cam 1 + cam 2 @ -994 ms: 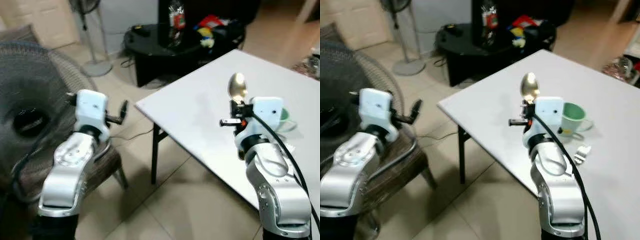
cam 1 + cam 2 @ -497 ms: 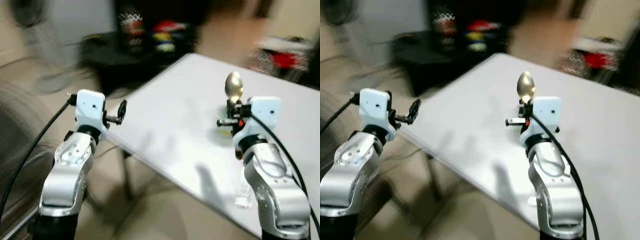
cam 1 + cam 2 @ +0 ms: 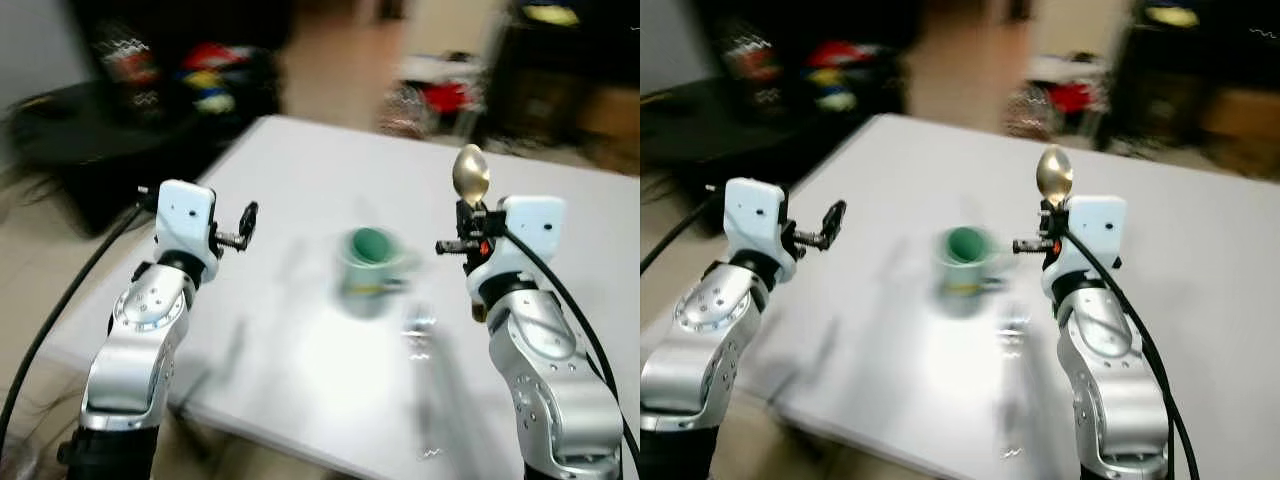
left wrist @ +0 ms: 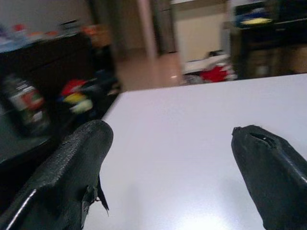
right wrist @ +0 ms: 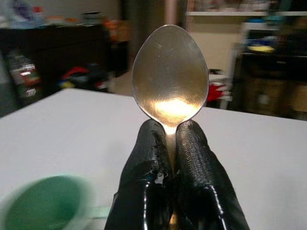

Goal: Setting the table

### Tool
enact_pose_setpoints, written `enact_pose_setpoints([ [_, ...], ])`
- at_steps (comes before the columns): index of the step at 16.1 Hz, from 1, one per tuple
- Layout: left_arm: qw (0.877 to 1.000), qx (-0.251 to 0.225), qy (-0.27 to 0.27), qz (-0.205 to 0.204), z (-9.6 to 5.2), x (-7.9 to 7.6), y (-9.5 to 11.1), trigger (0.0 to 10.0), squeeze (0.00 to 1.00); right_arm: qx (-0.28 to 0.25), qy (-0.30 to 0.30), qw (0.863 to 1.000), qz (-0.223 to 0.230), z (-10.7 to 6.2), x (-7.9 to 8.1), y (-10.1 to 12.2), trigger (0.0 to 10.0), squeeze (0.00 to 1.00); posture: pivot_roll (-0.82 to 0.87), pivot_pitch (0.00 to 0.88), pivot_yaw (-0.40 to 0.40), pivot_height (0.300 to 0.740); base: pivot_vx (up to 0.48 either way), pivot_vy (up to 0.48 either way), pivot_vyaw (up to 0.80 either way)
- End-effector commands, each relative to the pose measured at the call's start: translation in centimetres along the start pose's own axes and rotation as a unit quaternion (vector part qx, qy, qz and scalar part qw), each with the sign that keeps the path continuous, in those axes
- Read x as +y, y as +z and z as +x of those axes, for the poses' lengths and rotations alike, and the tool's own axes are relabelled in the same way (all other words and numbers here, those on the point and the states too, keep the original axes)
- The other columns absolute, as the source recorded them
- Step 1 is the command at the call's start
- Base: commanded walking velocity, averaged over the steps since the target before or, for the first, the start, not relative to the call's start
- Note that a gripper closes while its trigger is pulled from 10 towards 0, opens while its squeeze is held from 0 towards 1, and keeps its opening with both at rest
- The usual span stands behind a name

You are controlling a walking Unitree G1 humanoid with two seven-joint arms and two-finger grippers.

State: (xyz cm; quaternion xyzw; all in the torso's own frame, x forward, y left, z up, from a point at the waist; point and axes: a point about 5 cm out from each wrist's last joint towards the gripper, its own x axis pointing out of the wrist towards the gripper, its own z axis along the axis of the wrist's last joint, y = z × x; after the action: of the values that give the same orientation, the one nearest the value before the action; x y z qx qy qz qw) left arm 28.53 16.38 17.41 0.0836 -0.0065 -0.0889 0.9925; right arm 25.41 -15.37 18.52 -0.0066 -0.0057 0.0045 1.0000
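A metal spoon [image 3: 471,176] stands upright, bowl up, with my right gripper [image 3: 468,222] shut on its neck; the right wrist view shows the black fingers [image 5: 192,158] pinched on the spoon [image 5: 170,74]. A green mug [image 3: 367,266] sits blurred on the white table [image 3: 300,180], between my two arms. My left gripper [image 3: 246,224] is held up over the table's left part, open and empty, its fingers [image 4: 72,167] spread wide in the left wrist view. A small shiny object [image 3: 417,332] lies on the table just right of the mug.
A low black table [image 3: 120,110] with colourful items stands at the back left. Dark furniture and red clutter [image 3: 450,95] lie beyond the table's far edge. The table's near edge [image 3: 250,440] runs below my arms.
The camera has swung right, so the table and mug now sit centred before me; the chair and fan have left the picture. Both arms keep their pose, spoon still gripped.
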Motion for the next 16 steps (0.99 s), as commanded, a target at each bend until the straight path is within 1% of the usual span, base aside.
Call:
enact_pose_setpoints([
  [1, 1.000, -0.007, -0.012, -0.002, 0.1, -0.8, 0.3, 10.0, 0.00, 0.003, -0.010, 1.000, 0.004, -0.2, -0.6, 0.0, 10.0, 0.00, 0.01, 0.000, 0.039, 0.740, 0.000, 0.000, 0.00],
  [3, 1.000, -0.006, -0.007, -0.008, 0.3, -0.5, 0.5, 10.0, 0.00, 0.013, -0.001, 1.000, 0.016, -0.2, -0.4, -0.1, 10.0, 0.00, 0.01, 0.000, 0.041, 0.740, 0.000, 0.000, 0.00],
  [4, 1.000, -0.007, -0.002, -0.001, 0.4, -0.3, 0.5, 10.0, 0.00, 0.035, 0.020, 0.999, 0.005, -0.5, -0.3, -0.9, 10.0, 0.00, 0.01, 0.000, 0.055, 0.740, 0.000, 0.000, 0.00],
  [6, 1.000, -0.007, -0.016, -0.001, 0.4, -0.4, 0.6, 10.0, 0.00, 0.050, 0.015, 0.999, 0.012, -0.7, -0.6, -1.2, 10.0, 0.00, 0.00, 0.000, 0.057, 0.740, 0.000, 0.000, 0.00],
  [7, 1.000, -0.008, -0.016, -0.003, 0.4, -0.3, 0.7, 10.0, 0.00, 0.050, 0.019, 0.998, 0.019, -0.6, -0.5, -1.1, 10.0, 0.00, 0.01, 0.000, 0.064, 0.740, 0.000, 0.274, 0.00],
  [9, 1.000, -0.001, -0.014, 0.003, 0.4, -0.3, 0.4, 10.0, 0.00, 0.052, 0.035, 0.998, 0.005, -0.5, -0.2, -1.3, 10.0, 0.00, 0.01, 0.000, 0.065, 0.740, 0.000, 0.353, -0.61],
  [11, 1.000, 0.001, -0.016, 0.008, 0.3, -0.1, 0.4, 10.0, 0.00, 0.045, 0.027, 0.999, 0.011, -0.4, -0.3, -0.9, 10.0, 0.00, 0.01, 0.000, 0.061, 0.740, 0.000, 0.446, -0.67],
  [13, 1.000, 0.013, -0.009, 0.008, 0.0, 0.0, -0.2, 10.0, 0.00, 0.037, 0.021, 0.999, 0.005, -0.3, -0.5, -0.6, 10.0, 0.00, 0.01, 0.000, 0.063, 0.740, 0.000, 0.478, 0.00],
  [14, 1.000, 0.013, -0.013, 0.004, -0.2, -0.3, -0.2, 10.0, 0.00, 0.033, 0.023, 0.999, 0.003, -0.3, -0.5, -0.4, 10.0, 0.00, 0.01, 0.000, 0.061, 0.740, 0.000, 0.476, 0.00],
  [16, 1.000, 0.012, -0.014, 0.004, -0.2, -0.3, -0.1, 10.0, 0.00, 0.032, 0.025, 0.999, -0.003, -0.2, -0.5, -0.3, 10.0, 0.00, 0.02, 0.000, 0.057, 0.740, 0.000, 0.476, 0.00],
])
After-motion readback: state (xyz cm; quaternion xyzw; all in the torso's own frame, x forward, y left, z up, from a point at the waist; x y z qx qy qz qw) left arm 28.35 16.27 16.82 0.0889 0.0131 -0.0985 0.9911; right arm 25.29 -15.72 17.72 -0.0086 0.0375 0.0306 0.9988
